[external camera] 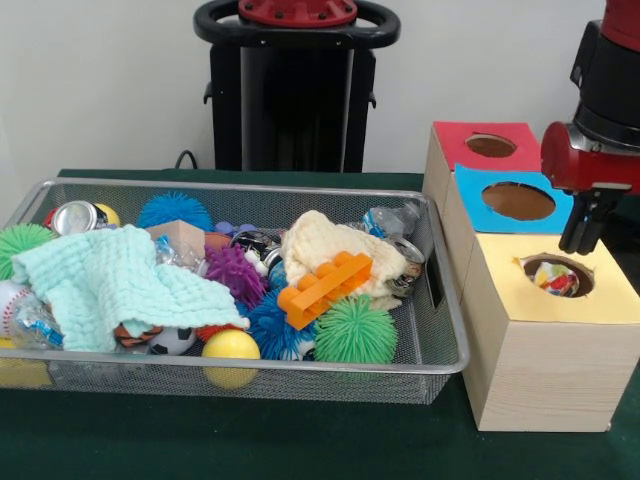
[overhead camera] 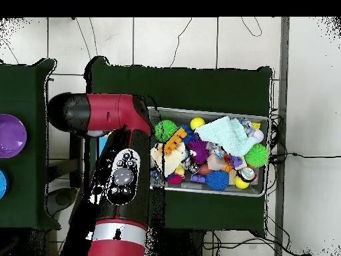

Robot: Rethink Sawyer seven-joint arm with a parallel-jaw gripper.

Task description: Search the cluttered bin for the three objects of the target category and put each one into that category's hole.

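Note:
My gripper [external camera: 585, 232] hangs at the right, just above the back edge of the hole in the yellow-topped wooden box [external camera: 610, 290]. It is closed and holds nothing. A small multicoloured object [external camera: 557, 280] lies inside that hole. The wire mesh bin [external camera: 240, 188] on the left is full of clutter: a mint cloth [external camera: 110, 280], a cream cloth [external camera: 320, 245], an orange toy brick [external camera: 325, 288], spiky balls such as a green one [external camera: 355, 330], a yellow ball [external camera: 231, 347] and crushed cans [external camera: 78, 216]. In the overhead view my arm [overhead camera: 120, 173] hides the gripper and the boxes beside the bin [overhead camera: 213, 115].
Behind the yellow box stand a blue-topped box [external camera: 480, 205] and a red-topped box [external camera: 455, 140], each with a round hole. In the overhead view a purple plate [overhead camera: 10, 135] sits on a separate green table at the left.

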